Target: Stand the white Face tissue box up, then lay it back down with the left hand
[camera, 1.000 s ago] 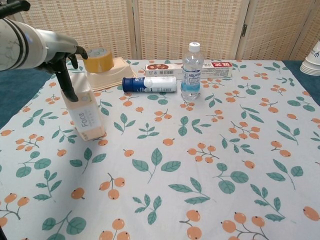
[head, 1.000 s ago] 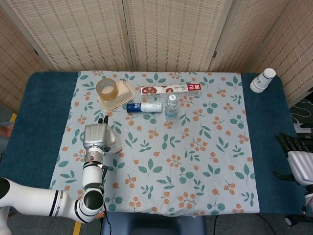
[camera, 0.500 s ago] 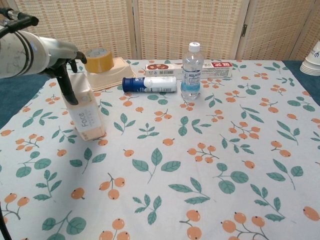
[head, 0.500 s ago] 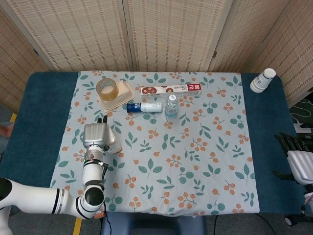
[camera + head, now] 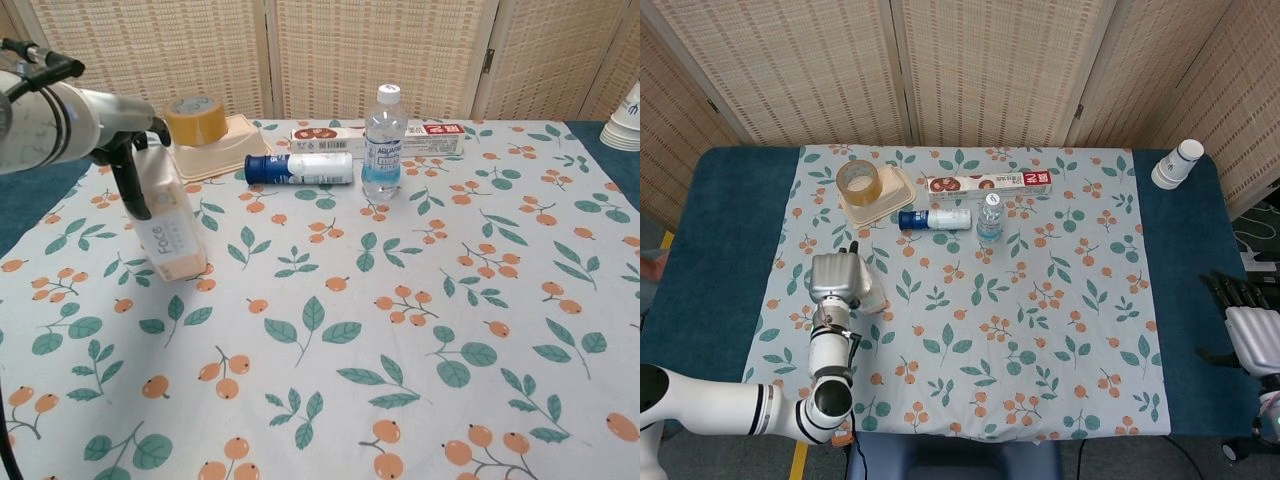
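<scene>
The left hand (image 5: 835,278) holds the white cardboard Face tissue box (image 5: 166,226) up on its end

The tall box stands on the leafy flower-print tablecloth (image 5: 1040,330), leaning a little, near the table's left side in front of the cream tray (image 5: 225,148) with the roll of brown tape (image 5: 195,119). A dark finger (image 5: 131,180) presses down its side and the hand wraps its top, so it does not fall. I think this grip lets the hand tip it flat next. The right hand (image 5: 1250,335) rests far away at the table's right edge, fingers a little spread, holding nothing
</scene>
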`<state>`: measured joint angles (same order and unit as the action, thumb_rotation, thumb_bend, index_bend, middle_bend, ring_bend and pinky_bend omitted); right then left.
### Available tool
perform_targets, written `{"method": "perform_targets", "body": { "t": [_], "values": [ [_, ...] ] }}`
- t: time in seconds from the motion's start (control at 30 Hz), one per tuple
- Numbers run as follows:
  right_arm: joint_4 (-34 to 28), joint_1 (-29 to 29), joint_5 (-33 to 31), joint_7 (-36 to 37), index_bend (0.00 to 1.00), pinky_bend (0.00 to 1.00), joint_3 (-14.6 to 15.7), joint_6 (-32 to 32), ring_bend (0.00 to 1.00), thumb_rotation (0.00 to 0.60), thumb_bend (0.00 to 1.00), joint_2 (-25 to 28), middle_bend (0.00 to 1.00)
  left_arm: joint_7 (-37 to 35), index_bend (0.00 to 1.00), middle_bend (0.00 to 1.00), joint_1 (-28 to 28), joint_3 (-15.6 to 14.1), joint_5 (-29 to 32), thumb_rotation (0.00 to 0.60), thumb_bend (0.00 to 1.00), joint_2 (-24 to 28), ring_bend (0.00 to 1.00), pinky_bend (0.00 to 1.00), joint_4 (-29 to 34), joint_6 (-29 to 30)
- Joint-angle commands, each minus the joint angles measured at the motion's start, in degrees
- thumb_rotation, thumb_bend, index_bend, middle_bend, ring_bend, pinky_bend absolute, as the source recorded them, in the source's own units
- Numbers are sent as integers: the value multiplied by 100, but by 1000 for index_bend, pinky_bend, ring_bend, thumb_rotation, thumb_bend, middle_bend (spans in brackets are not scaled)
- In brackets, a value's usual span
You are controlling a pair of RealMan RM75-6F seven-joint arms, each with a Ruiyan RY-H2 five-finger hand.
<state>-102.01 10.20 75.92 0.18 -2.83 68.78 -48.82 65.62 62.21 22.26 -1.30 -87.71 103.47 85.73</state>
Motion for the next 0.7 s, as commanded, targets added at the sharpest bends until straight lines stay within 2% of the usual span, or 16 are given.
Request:
{"method": "perform_targets", "body": {
  "t": [0.03, 0.23, 0.47, 0.57, 0.67, 0.7],
  "values": [
    [-1, -1, 4, 5, 30, 0, 2, 0, 0, 600, 116, 3, 0, 25, 236, 345, -18, -42, -5, 600, 188, -15, 974, 1000, -47, -20],
    [9, -1, 8, 6, 30, 0, 0, 7, 0, 600, 116, -4, 0, -53, 412, 526, -62, -92, -248, 600, 237, -5, 1000, 1000, -27, 28],
    [7, 4, -9, -14, 30, 0, -2, -1, 0, 600, 116, -11, 0, -363, 495, 616, -176, -16, -804, 600, 271, 230, 1000, 1000, 524, 223],
    [3, 9, -12, -29, 30, 0, 1, -11, 0, 600, 116, -15, 0, -989, 503, 624, -417, 81, -1304, 600, 270, 368, 1000, 1000, 883, 247],
    [4, 19, -26, -54, 30, 0, 4, -33, 0, 600, 116, -26, 0, -1946, 507, 628, -809, 31, -2118, 600, 264, 433, 1000, 1000, 1029, 187],
    [2, 25, -32, -71, 30, 0, 6, -45, 0, 600, 116, -32, 0, -2448, 507, 629, -995, -42, -2564, 600, 260, 408, 1000, 1000, 980, 118]
  ]
}}
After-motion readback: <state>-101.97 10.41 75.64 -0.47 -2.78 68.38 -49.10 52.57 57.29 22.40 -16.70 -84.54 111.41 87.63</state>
